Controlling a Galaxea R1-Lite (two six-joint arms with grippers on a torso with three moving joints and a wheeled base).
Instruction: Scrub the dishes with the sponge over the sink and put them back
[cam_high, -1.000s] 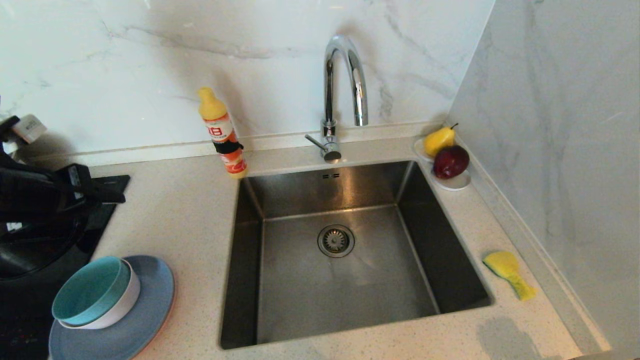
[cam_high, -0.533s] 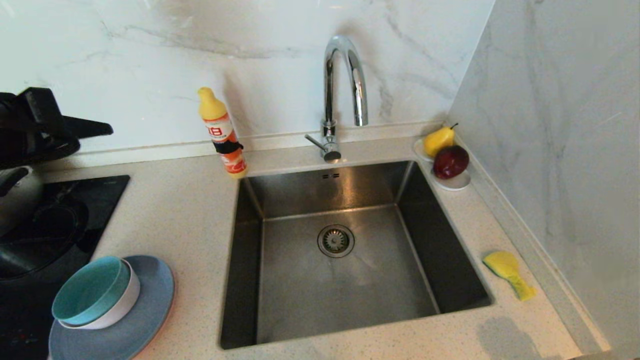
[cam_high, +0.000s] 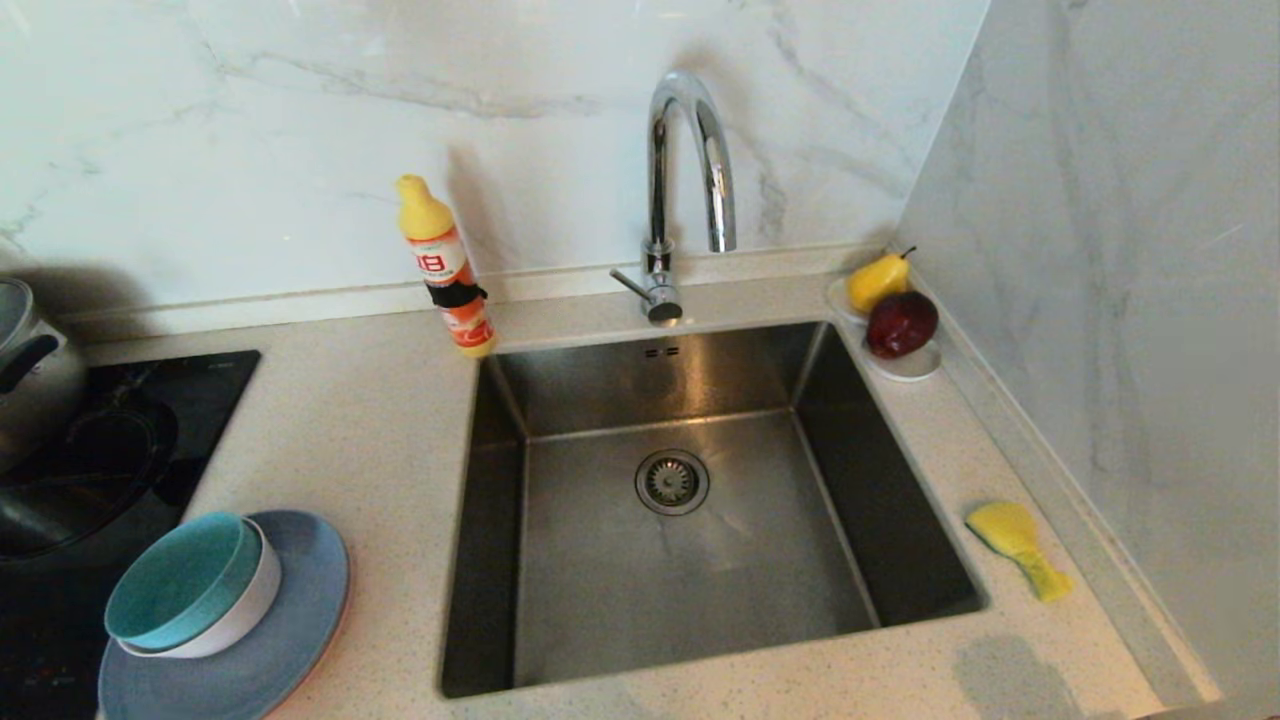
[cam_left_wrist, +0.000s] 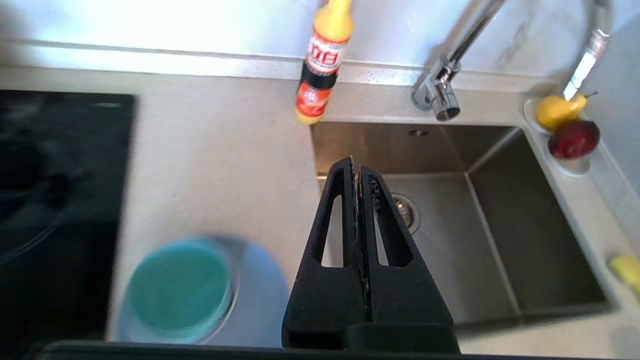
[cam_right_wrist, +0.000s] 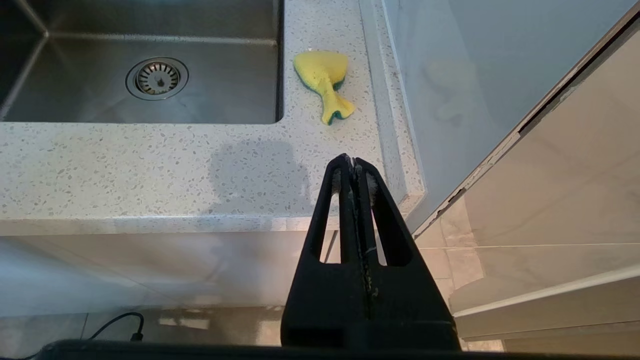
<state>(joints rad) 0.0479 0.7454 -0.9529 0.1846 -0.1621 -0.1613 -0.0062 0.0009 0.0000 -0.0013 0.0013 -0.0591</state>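
A stack of dishes sits on the speckled countertop (cam_high: 370, 440) to the left of the steel sink (cam_high: 680, 560): a teal bowl (cam_high: 180, 580) nested in a white-walled dish (cam_high: 245, 605), both resting on a grey-blue plate (cam_high: 260, 660), under whose edge a thin salmon rim shows. The yellow sponge (cam_high: 1015, 545), bent and edged in dark green, lies on the counter strip to the right of the sink, well apart from the dishes. The sink's basin holds only its round drain strainer (cam_high: 672, 481); the chrome gooseneck tap (cam_high: 685, 190) rises behind it. An orange-labelled detergent bottle (cam_high: 443, 265) stands at the sink's back left corner, and a small white dish (cam_high: 910, 365) with a yellow pear (cam_high: 878, 280) and a dark red fruit (cam_high: 902, 322) sits at its back right corner. Further left of the sink than the dishes are a black cooktop (cam_high: 130, 430) and a steel pot (cam_high: 30, 390). The left gripper (cam_left_wrist: 358, 165) hangs clenched and empty, held high but short of the sink. The right gripper (cam_right_wrist: 352, 162), likewise clenched on nothing, hangs above and in front of the counter's edge, near the sink's front right corner.
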